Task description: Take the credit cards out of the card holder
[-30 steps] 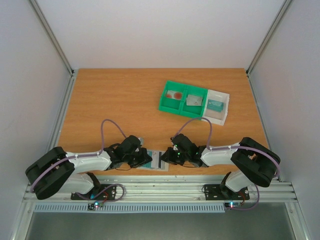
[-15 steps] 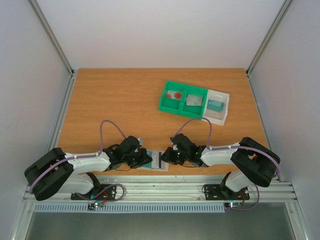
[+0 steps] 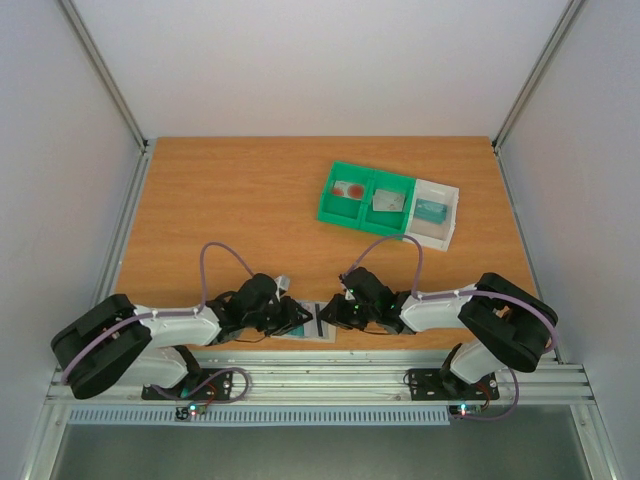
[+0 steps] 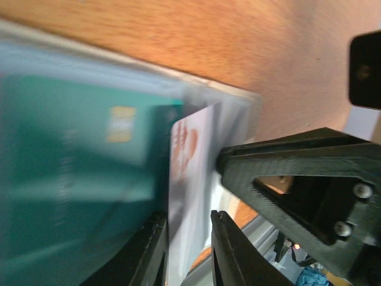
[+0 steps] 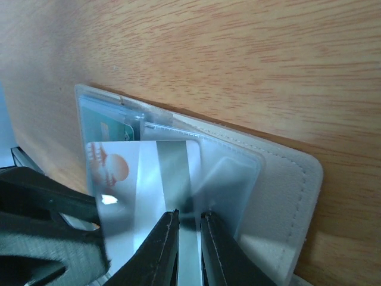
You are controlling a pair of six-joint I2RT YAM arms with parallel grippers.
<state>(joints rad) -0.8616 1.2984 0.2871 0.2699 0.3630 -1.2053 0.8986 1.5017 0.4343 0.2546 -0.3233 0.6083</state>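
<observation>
The card holder (image 5: 286,196) lies flat on the tabletop (image 3: 230,210) at its near edge, midway between the two arm bases, with its stitched grey flap open toward the right arm. A teal card (image 4: 71,179) sits inside it under the clear plastic. A white card with a red mark (image 5: 137,179) sticks partway out of the pocket beside it, a dark stripe running across its face. Both arms lie low, forearms stretched inward along the near edge so the hands face each other across the holder. The left hand (image 3: 296,318) is loosened: its fingers (image 4: 229,256) stand a little apart, and the end of the white card shows in the gap between them (whether either pad touches it cannot be told). The right hand (image 3: 333,314) is nearly clenched. Its fingers (image 5: 164,244) are almost together, with their tips at the card's dark stripe just beside the clear pocket. I cannot tell whether a layer is nipped between them. Well apart, toward the far right of the tabletop, stands a green bin (image 3: 358,223) with a second red-marked card (image 3: 349,189) in its left compartment and a greyish card (image 3: 388,202) in its right. A white tray (image 3: 440,232) touching the bin holds another teal-coloured card (image 3: 432,211).
</observation>
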